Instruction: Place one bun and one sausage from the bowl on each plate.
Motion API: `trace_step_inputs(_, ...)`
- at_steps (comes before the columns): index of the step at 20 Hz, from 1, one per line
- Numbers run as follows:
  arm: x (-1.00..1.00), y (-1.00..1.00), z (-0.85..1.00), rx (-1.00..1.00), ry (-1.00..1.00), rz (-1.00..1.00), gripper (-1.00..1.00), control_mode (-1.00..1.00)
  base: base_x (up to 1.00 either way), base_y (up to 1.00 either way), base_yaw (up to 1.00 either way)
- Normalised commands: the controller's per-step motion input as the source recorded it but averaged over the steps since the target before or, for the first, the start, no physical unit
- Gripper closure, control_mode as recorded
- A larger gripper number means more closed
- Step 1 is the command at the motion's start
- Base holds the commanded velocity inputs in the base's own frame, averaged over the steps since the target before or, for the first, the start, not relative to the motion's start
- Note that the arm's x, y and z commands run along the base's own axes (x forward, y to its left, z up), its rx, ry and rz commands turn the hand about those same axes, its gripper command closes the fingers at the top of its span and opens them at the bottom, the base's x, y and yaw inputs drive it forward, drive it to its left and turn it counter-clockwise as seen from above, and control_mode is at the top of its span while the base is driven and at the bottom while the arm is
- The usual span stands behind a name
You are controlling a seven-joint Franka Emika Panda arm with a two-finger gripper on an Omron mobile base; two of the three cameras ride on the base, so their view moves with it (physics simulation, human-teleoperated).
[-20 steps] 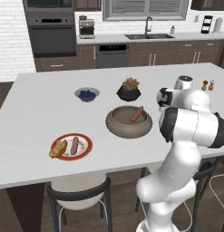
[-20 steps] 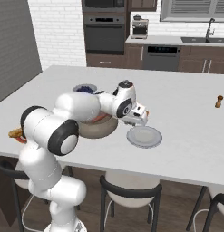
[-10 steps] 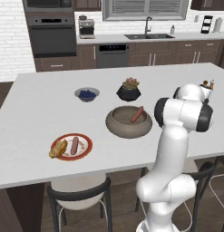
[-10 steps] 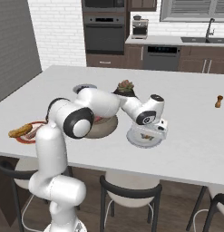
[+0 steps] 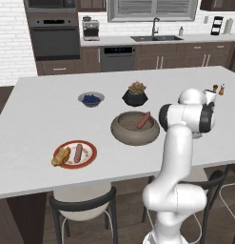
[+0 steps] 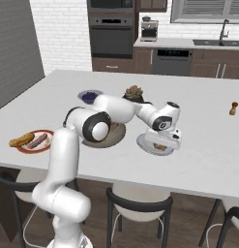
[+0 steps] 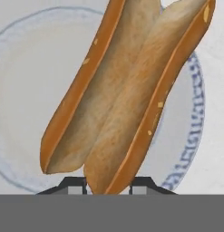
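Note:
A split hot-dog bun [image 7: 127, 90] hangs between my fingertips, with my gripper [image 7: 109, 186] shut on its lower end, just above the pale grey plate [image 7: 22, 113]. From the right base view my gripper [image 6: 162, 144] sits low over that plate [image 6: 141, 142], right of the stone-like bowl [image 6: 111, 138]. The bowl [image 5: 135, 128] holds one sausage [image 5: 143, 120]. At the front left, the red-rimmed plate [image 5: 74, 154] carries a bun [image 5: 61, 156] and a sausage [image 5: 79, 152].
A small bowl of blue berries [image 5: 91, 99] and a black pot with a plant [image 5: 135, 95] stand behind the bowl. Two shakers [image 6: 233, 108] sit far right. Stools line the near counter edge.
The arm has swung right, away from the bowl, carrying the bun over the grey plate and lowering the hand close to it. The dishes have not moved.

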Motion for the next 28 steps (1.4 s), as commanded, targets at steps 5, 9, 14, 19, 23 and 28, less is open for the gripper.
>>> trace_step_inputs(5, 0.06, 0.0, -0.36, 0.01, 0.06, 0.0, -1.0, -1.0, 0.0, 0.0, 0.0)
trace_step_inputs(9, 0.0, 0.06, -0.01, 0.0, 0.0, 0.0, -1.0, -1.0, 0.0, 0.0, 0.0)
trace_step_inputs(14, 0.0, 0.2, 0.12, -0.04, 0.0, -0.01, -1.0, -1.0, 0.0, 0.0, 0.0)
trace_step_inputs(19, -0.18, 0.23, 0.45, -0.12, 0.0, -0.07, -1.0, -1.0, 0.0, 0.0, 0.0)
trace_step_inputs(23, -0.24, 0.69, 0.79, -0.11, -0.03, -0.16, -1.0, -1.0, 0.0, 0.0, 0.0)
trace_step_inputs(28, -0.45, 0.92, 0.91, -0.01, -0.07, -0.29, -1.0, -1.0, 0.0, 0.0, 0.0)
